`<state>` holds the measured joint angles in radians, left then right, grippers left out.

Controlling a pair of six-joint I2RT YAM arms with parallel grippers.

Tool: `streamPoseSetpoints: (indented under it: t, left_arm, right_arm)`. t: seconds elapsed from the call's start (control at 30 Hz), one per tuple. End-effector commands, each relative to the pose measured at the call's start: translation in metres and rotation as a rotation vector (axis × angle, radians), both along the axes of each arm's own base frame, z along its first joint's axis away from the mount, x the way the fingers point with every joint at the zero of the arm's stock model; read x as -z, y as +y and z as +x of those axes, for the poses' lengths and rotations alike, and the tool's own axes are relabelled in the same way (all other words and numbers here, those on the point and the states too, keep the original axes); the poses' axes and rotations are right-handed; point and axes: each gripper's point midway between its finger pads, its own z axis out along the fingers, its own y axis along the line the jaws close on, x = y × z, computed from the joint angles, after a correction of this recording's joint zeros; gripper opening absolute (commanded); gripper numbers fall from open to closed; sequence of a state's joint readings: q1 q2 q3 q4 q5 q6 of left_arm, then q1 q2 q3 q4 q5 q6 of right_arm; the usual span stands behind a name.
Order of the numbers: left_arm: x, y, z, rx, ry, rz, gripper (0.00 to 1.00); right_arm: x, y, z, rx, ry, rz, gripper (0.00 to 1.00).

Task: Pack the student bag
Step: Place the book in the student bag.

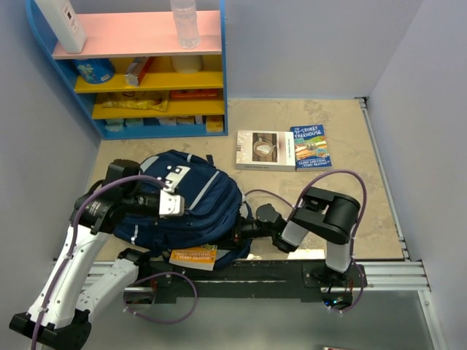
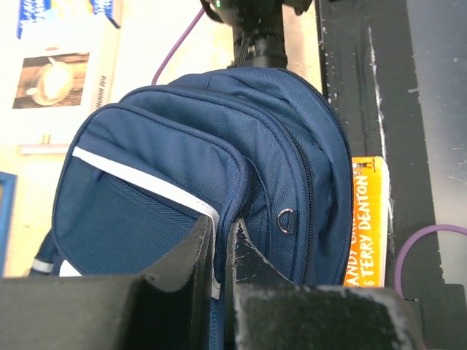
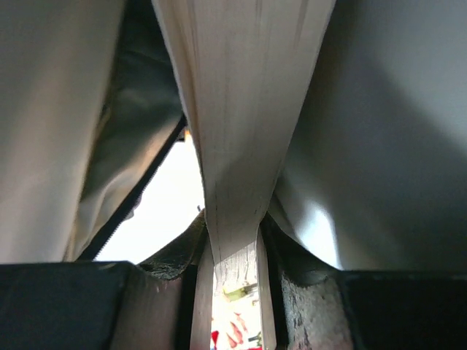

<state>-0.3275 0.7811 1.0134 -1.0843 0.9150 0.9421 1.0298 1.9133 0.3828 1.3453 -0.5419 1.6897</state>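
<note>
From above, the student bag (image 1: pixel 211 198) lies on the desk (image 1: pixel 343 131) close to the arm bases, with an orange book (image 1: pixel 193 257) showing at its near edge.

At the left wrist, the left gripper (image 2: pixel 221 244) has its jaws narrow, pinching the bag's pocket seam.

At the right wrist, the right gripper (image 3: pixel 233 273) clamps a thin book (image 3: pixel 241 109) edge-on between its jaws, among grey fabric folds.

You have one student bag (image 1: pixel 186 208). Three books around it: grey book (image 1: pixel 265 150) and blue book (image 1: pixel 310 146) just beyond the bag, orange book (image 1: pixel 193 257) at its near edge. One page block (image 3: pixel 237 131) pinched inside the bag, maybe the orange one, can't tell. One shelf unit (image 1: pixel 223 73) beyond the bag, one bottle (image 1: pixel 184 22) on it.
</note>
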Motion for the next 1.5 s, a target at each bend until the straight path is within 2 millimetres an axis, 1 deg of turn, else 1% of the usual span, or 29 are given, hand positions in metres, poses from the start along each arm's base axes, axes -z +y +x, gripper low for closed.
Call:
streamPoseSetpoints:
  t: [0.0, 0.03, 0.07, 0.1, 0.2, 0.23, 0.37, 0.4, 0.47, 0.5, 0.6, 0.63, 0.67, 0.7, 0.77, 0.87, 0.9, 0.97, 1.0, 1.1, 1.13, 1.17, 1.2, 1.23, 1.27, 1.3, 1.33, 1.4, 1.47]
  left_arm:
    - [-0.068, -0.013, -0.005, 0.083, -0.256, -0.165, 0.0]
    - [-0.068, -0.012, -0.007, 0.081, -0.264, -0.165, 0.0]
    - [-0.067, -0.011, -0.006, 0.07, -0.265, -0.157, 0.0]
    - [-0.065, -0.01, -0.006, 0.067, -0.263, -0.155, 0.0]
    - [-0.061, -0.008, -0.008, 0.052, -0.268, -0.155, 0.0]
    - [-0.062, -0.008, -0.01, 0.049, -0.278, -0.161, 0.0]
    - [-0.065, -0.007, -0.011, 0.042, -0.312, -0.18, 0.0]
    - [-0.065, -0.007, -0.012, 0.042, -0.316, -0.182, 0.0]
    - [-0.065, -0.006, -0.016, 0.053, -0.325, -0.177, 0.0]
    - [-0.066, -0.006, -0.018, 0.061, -0.328, -0.177, 0.0]
    - [-0.065, -0.007, -0.023, 0.084, -0.304, -0.182, 0.0]
    - [-0.065, -0.008, -0.023, 0.087, -0.295, -0.184, 0.0]
    - [-0.065, -0.009, -0.023, 0.09, -0.291, -0.186, 0.0]
    - [-0.064, -0.009, -0.023, 0.092, -0.287, -0.185, 0.0]
    - [-0.063, -0.009, -0.022, 0.094, -0.29, -0.183, 0.0]
    - [-0.064, -0.01, -0.021, 0.096, -0.286, -0.188, 0.0]
    - [-0.065, -0.01, -0.022, 0.097, -0.286, -0.192, 0.0]
    - [-0.065, -0.012, -0.022, 0.102, -0.273, -0.203, 0.0]
    - [-0.064, -0.012, -0.022, 0.105, -0.268, -0.206, 0.0]
    - [-0.065, -0.015, -0.021, 0.104, -0.251, -0.224, 0.0]
    - [-0.067, -0.016, -0.02, 0.105, -0.258, -0.232, 0.0]
    - [-0.068, -0.016, -0.021, 0.107, -0.253, -0.238, 0.0]
    - [-0.069, -0.017, -0.02, 0.105, -0.254, -0.242, 0.0]
    - [-0.071, -0.017, -0.019, 0.104, -0.255, -0.247, 0.0]
    - [-0.072, -0.017, -0.019, 0.101, -0.253, -0.25, 0.0]
    - [-0.073, -0.018, -0.019, 0.103, -0.254, -0.251, 0.0]
    - [-0.074, -0.017, -0.019, 0.1, -0.253, -0.249, 0.0]
    - [-0.075, -0.016, -0.019, 0.096, -0.262, -0.248, 0.0]
    - [-0.072, -0.015, -0.018, 0.087, -0.264, -0.239, 0.0]
  right_arm:
    - [-0.114, -0.003, 0.018, 0.084, -0.347, 0.381, 0.0]
    - [-0.132, -0.006, 0.02, 0.099, -0.395, 0.409, 0.0]
    - [-0.128, -0.003, 0.025, 0.097, -0.401, 0.361, 0.0]
    - [-0.131, -0.003, 0.028, 0.104, -0.472, 0.347, 0.0]
    - [-0.137, 0.002, 0.041, 0.111, -0.566, 0.236, 0.0]
    - [-0.137, 0.003, 0.046, 0.115, -0.652, 0.205, 0.0]
    - [-0.146, 0.008, 0.063, 0.127, -0.754, 0.107, 0.0]
    - [-0.145, 0.005, 0.073, 0.157, -0.782, 0.083, 0.0]
    - [-0.142, -0.002, 0.084, 0.192, -0.797, 0.054, 0.0]
    - [-0.144, -0.009, 0.096, 0.234, -0.804, 0.045, 0.0]
    - [-0.141, -0.014, 0.11, 0.301, -0.809, 0.041, 0.0]
    - [-0.137, -0.011, 0.112, 0.303, -0.801, 0.044, 0.0]
    - [-0.151, -0.007, 0.113, 0.319, -0.818, 0.11, 0.0]
    - [-0.14, 0.0, 0.115, 0.308, -0.765, 0.123, 0.0]
    - [-0.158, 0.011, 0.111, 0.299, -0.771, 0.233, 0.0]
    - [-0.153, 0.033, 0.11, 0.275, -0.75, 0.241, 0.0]
    - [-0.15, 0.041, 0.103, 0.257, -0.756, 0.236, 0.0]
    - [-0.142, 0.051, 0.11, 0.289, -0.749, 0.188, 0.0]
    - [-0.14, 0.056, 0.105, 0.29, -0.753, 0.178, 0.0]
    - [-0.132, 0.062, 0.115, 0.379, -0.762, 0.08, 0.0]
    - [-0.134, 0.065, 0.117, 0.395, -0.774, 0.058, 0.0]
    - [-0.127, 0.067, 0.118, 0.395, -0.776, 0.019, 0.02]
    - [-0.124, 0.07, 0.12, 0.414, -0.776, -0.011, 0.07]
    - [-0.13, 0.076, 0.12, 0.408, -0.782, -0.008, 0.12]
    - [-0.109, 0.077, 0.124, 0.396, -0.759, -0.102, 0.45]
    - [-0.106, 0.08, 0.123, 0.378, -0.76, -0.12, 0.7]
    - [-0.1, 0.082, 0.122, 0.355, -0.756, -0.145, 0.98]
    - [-0.099, 0.081, 0.117, 0.323, -0.753, -0.152, 0.99]
    - [-0.088, 0.072, 0.116, 0.304, -0.756, -0.206, 0.99]
